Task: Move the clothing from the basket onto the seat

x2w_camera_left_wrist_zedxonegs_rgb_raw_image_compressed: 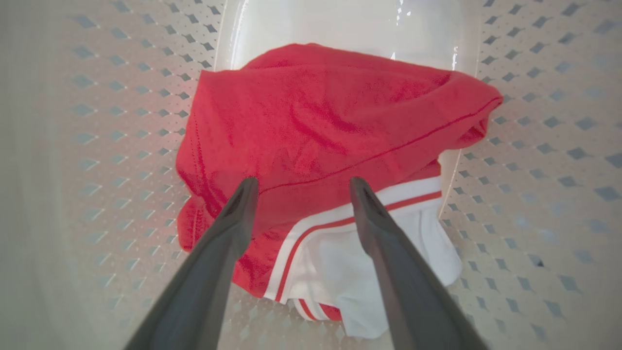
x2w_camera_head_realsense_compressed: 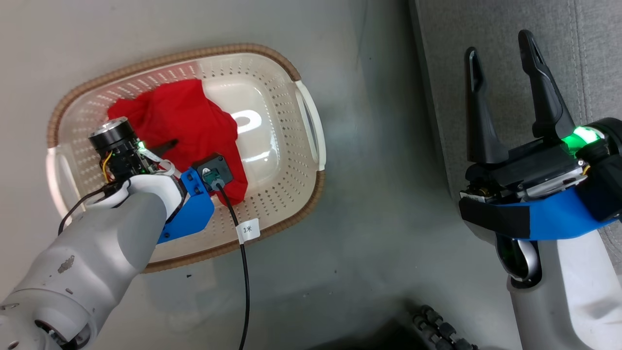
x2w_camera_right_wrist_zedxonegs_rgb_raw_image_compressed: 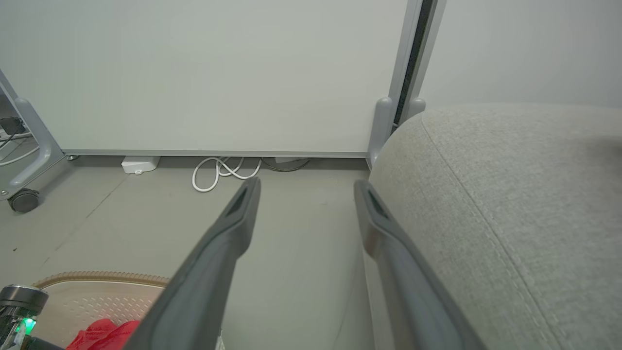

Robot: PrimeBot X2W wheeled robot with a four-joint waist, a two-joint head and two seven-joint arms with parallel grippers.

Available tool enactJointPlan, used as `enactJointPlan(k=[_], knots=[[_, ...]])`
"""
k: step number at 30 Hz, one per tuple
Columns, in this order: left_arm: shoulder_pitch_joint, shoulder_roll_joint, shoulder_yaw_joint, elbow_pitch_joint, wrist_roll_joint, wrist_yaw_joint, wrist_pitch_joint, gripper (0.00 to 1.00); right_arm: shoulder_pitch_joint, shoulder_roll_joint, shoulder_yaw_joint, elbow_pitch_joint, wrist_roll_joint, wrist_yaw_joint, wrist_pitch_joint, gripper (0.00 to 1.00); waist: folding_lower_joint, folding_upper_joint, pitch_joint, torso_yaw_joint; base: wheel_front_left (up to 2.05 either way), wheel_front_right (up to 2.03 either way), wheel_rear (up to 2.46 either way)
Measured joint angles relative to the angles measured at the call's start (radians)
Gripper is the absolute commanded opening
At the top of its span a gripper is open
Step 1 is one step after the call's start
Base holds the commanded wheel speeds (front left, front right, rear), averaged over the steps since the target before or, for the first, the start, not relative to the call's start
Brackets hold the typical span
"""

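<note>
**Desk:** Where are we on the laundry?

**Me:** Early, by my reading. The red clothing [x2w_camera_head_realsense_compressed: 189,121] lies bunched in the basket [x2w_camera_head_realsense_compressed: 243,49], on the side towards my left arm. The basket stands on the floor [x2w_camera_head_realsense_compressed: 379,233], near the seat [x2w_camera_head_realsense_compressed: 593,58] but apart from it. So I judge the whole transfer is left: grasp, lift, carry across, put down.

**Desk:** Grippers?

**Me:** My left gripper [x2w_camera_left_wrist_zedxonegs_rgb_raw_image_compressed: 302,183] points down into the basket with its jaws spread, the tips over the red cloth. It isn't pinching anything. Whether the tips touch the fabric, I cannot tell. My right gripper [x2w_camera_head_realsense_compressed: 499,43] is spread too and holds nothing, with its fingers over the edge of the seat.

**Desk:** One garment or two?

**Me:** I can't tell. In the head view my forearm covers the near part of the heap and I get plain red. The left wrist view gives what that hides: a white-and-red striped trim [x2w_camera_left_wrist_zedxonegs_rgb_raw_image_compressed: 340,218] and white fabric [x2w_camera_left_wrist_zedxonegs_rgb_raw_image_compressed: 398,262] under the red fold. I can read no lettering.

**Desk:** And the right wrist view?

**Me:** It shows the drop zone from the side: the seat's rounded corner and stitched seam, a pale wall panel [x2w_camera_right_wrist_zedxonegs_rgb_raw_image_compressed: 218,73] behind, and a white cable [x2w_camera_right_wrist_zedxonegs_rgb_raw_image_compressed: 218,172] looped at its foot.
</note>
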Motion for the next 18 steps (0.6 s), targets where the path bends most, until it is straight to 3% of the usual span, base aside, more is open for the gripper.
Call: enactJointPlan(k=[6, 18], knots=[[0.002, 0.016, -0.001, 0.021, 0.092, 0.0, 0.043, 1.0, -0.006, 0.0, 0.007, -0.017, 0.009, 0.0, 0.0, 1.0, -0.0001, 0.0, 0.059, -0.028, 0.0, 0.0, 0.0], [-0.054, 0.03, -0.001, 0.083, 0.148, 0.0, 0.026, 1.0, -0.005, 0.0, 0.006, -0.071, 0.027, 0.0, 0.0, 1.0, -0.0001, 0.0, 0.155, -0.064, 0.0, 0.0, 0.0]])
